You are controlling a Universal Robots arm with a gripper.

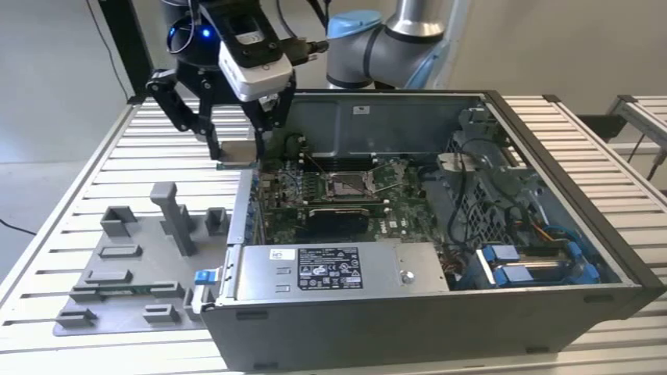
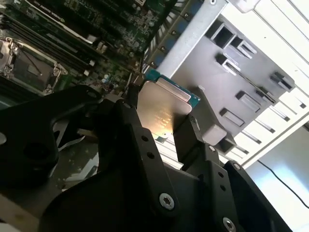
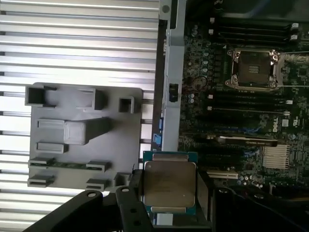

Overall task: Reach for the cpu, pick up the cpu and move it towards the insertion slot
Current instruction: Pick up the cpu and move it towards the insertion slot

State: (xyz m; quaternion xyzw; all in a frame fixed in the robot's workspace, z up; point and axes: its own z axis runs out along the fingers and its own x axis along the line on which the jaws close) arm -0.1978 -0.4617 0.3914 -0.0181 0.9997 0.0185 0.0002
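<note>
Your claw (image 1: 237, 156) is clenched on the cpu (image 3: 170, 186), holding it clear of every surface. In both wrist views you can see the two black fingers (image 2: 190, 135) pressed against opposite edges of the chip, whose silvery top faces the cameras and whose green-edged rim shows along one side. In the exterior view the claw hangs at the side of the open computer case (image 1: 417, 328) on the exterior view's left, right over the case wall that separates the grey fixture plate (image 1: 125, 266) from the green motherboard (image 1: 407, 183). The first wrist view puts the cpu just over that wall, with its far edge already above the board's edge. The insertion slot (image 1: 347, 183) lies near the middle of the board, its shiny metal frame around a dark pin field, and it is well apart from the chip you are carrying. The fixture plate rests on the slatted tabletop (image 1: 73, 195) beside the case, its blocks upright. A silver power-supply box (image 1: 333, 269) sits inside the case along its near side.
</note>
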